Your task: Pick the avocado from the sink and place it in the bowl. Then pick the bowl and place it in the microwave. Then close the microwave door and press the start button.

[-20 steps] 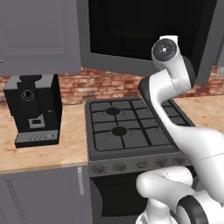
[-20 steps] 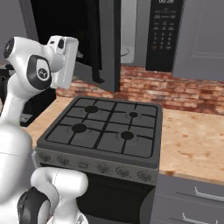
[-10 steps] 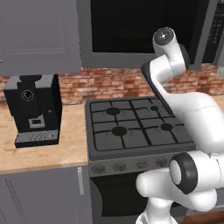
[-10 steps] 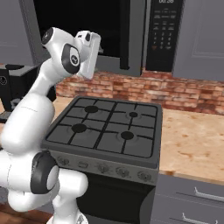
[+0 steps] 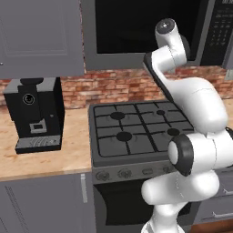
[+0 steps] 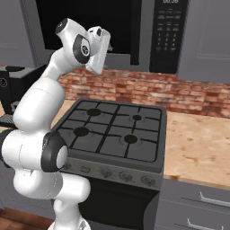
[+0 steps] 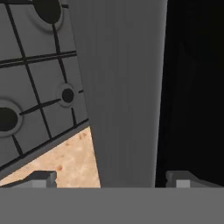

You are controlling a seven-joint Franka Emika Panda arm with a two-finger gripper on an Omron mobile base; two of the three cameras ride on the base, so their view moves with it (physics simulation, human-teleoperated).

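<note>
The microwave door at the upper left is nearly shut now. The arm's jaws are wide apart, holding nothing. Next comes the start button.

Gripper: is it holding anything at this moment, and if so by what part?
Nothing is held. In the hand view the gripper stands open, its fingertips far apart, with only the microwave door edge ahead and nothing clamped between them.
</note>
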